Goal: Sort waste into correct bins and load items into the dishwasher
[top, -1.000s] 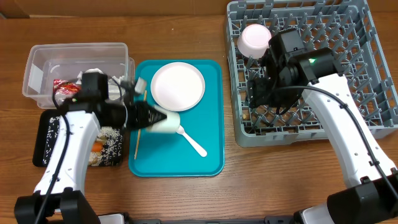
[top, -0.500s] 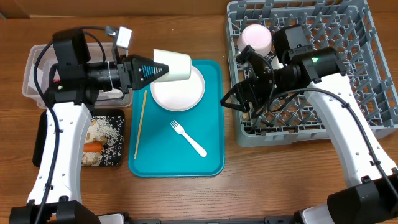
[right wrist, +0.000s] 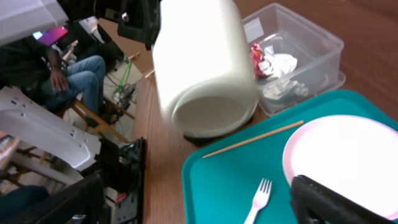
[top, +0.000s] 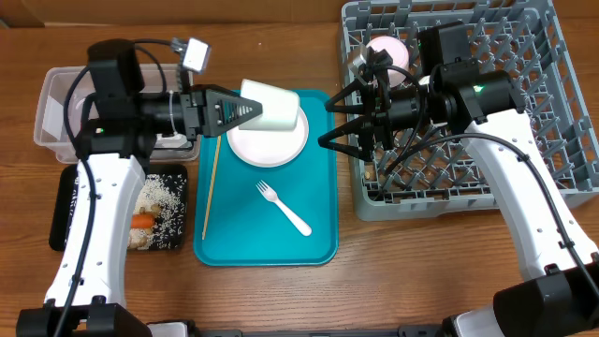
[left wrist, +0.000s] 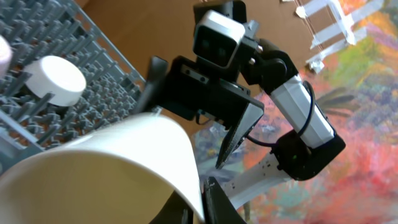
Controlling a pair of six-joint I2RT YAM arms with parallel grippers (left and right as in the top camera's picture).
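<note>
White plate 1 | fork 1 | held cup 1 | stick 1

The cup has been lifted off the tray and brought above the plate; the right gripper has been swung toward it, opened.
</note>
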